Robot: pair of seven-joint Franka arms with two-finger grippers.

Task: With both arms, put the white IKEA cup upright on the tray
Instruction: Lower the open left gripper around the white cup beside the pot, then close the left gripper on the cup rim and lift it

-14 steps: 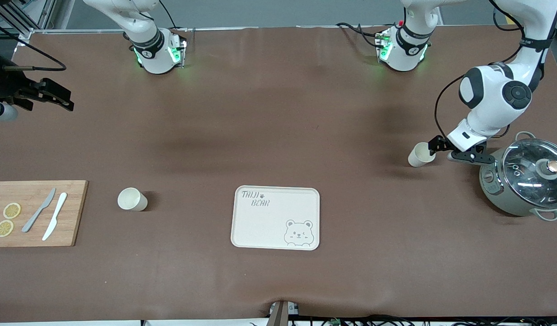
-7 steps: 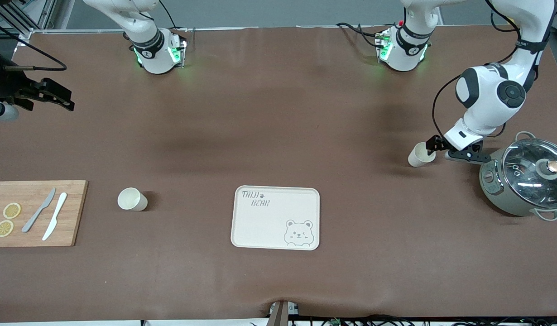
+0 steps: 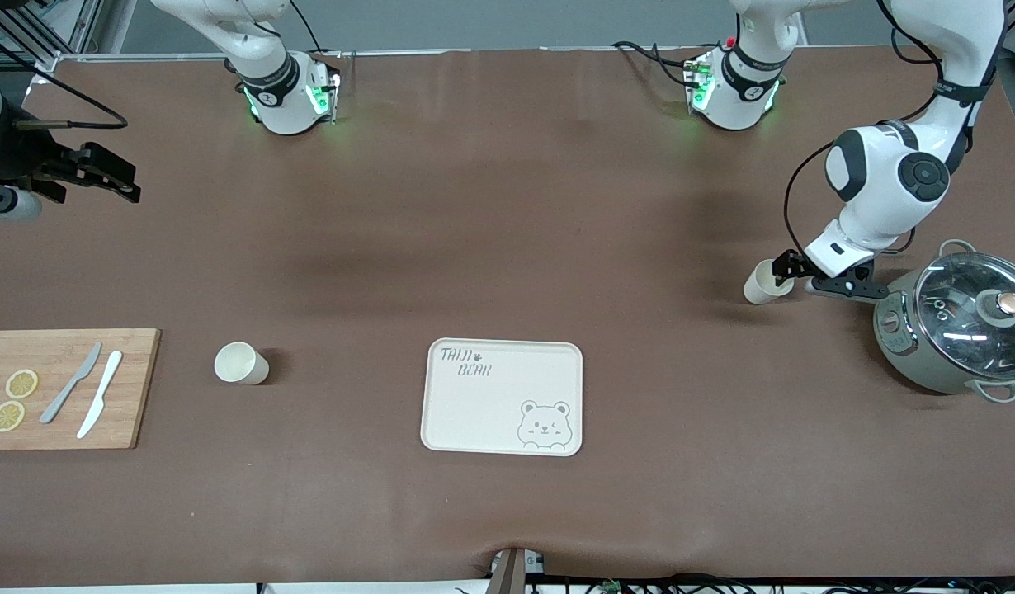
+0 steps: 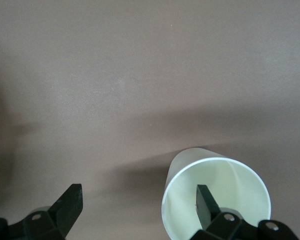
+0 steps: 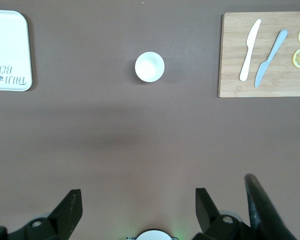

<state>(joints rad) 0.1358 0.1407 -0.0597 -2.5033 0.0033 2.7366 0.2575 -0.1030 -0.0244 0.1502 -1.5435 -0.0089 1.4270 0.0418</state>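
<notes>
White cup [image 3: 759, 283] stands upright at our left gripper [image 3: 804, 276], one spread finger [image 4: 206, 205] inside its rim. Our right gripper [image 3: 103, 177], also spread, waits well apart from the tray [image 3: 502, 397].

Both end effectors agape: left end effector [image 3: 792, 277] low, right end effector [image 3: 103, 177] aloft.

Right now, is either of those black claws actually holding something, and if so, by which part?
Nothing is held yet. The left gripper is open, one finger dipped inside the white upright cup beside the grey lidded pot, straddling its rim. The right gripper waits, open and empty.
</notes>
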